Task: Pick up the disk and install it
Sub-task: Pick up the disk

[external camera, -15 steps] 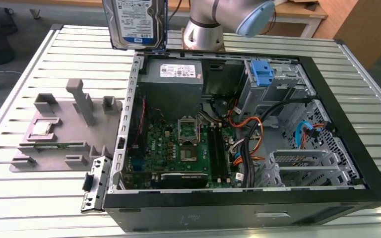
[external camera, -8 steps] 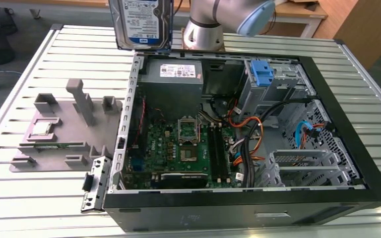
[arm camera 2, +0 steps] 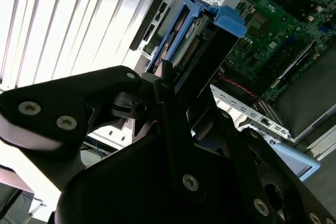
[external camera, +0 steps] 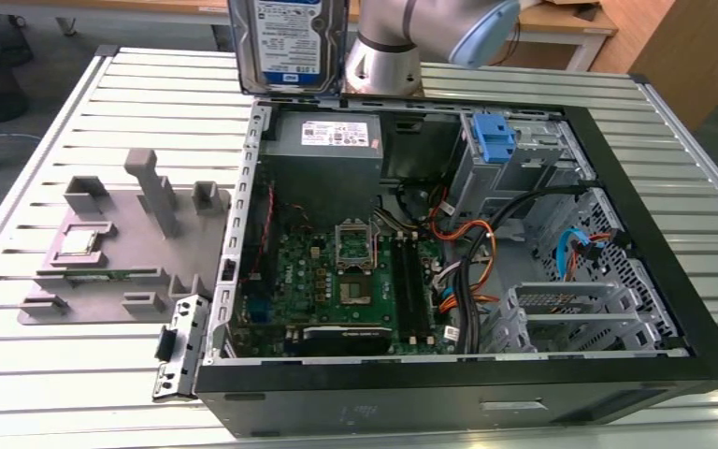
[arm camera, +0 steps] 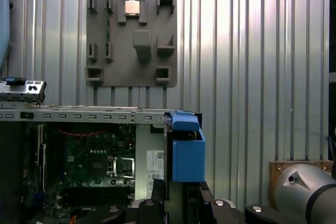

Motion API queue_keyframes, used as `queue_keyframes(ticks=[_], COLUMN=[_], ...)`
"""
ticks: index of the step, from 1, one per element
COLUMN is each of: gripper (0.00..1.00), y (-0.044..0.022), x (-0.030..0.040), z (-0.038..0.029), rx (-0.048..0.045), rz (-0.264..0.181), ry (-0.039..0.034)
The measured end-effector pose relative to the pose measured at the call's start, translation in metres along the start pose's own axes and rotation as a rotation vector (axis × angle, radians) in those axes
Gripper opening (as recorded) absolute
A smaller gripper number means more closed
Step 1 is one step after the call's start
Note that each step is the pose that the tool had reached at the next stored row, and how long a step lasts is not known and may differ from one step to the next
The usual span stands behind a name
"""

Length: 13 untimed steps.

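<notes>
The disk (external camera: 287,42), a silver drive with a white-and-blue label, hangs upright in the air above the back edge of the open computer case (external camera: 658,281), near its power-supply corner. In the second wrist view my gripper (arm camera 2: 170,85) is shut on the disk (arm camera 2: 202,43), whose blue rails and blue handle end (arm camera 2: 227,20) point away toward the case. The first wrist view shows the blue handle end (arm camera: 187,153) edge-on, just above the gripper (arm camera: 173,203), with the case's motherboard beside it.
The case holds a grey power-supply box (external camera: 324,138), a motherboard (external camera: 334,281), cables and a blue bracket (external camera: 493,140) in the drive bay. A grey fixture plate (external camera: 122,248) lies on the slatted metal table (external camera: 35,393) at the exterior view's left. The arm's base (external camera: 384,51) stands behind the case.
</notes>
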<state>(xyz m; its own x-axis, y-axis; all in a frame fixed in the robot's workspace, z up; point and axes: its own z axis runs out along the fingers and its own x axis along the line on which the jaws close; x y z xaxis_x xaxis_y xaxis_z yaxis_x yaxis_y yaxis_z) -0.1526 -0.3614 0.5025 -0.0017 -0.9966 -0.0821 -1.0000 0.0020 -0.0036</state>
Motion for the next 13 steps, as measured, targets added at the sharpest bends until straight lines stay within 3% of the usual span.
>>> queue_keyframes(ticks=[7, 13], gripper=[0.35, 0.35], y=[-0.0221, -0.0238], x=[0.0000, 0.0000], z=[0.0004, 0.0004], rx=[-0.0013, -0.0014], rz=[0.000, 0.000], ry=[0.0000, 0.0000])
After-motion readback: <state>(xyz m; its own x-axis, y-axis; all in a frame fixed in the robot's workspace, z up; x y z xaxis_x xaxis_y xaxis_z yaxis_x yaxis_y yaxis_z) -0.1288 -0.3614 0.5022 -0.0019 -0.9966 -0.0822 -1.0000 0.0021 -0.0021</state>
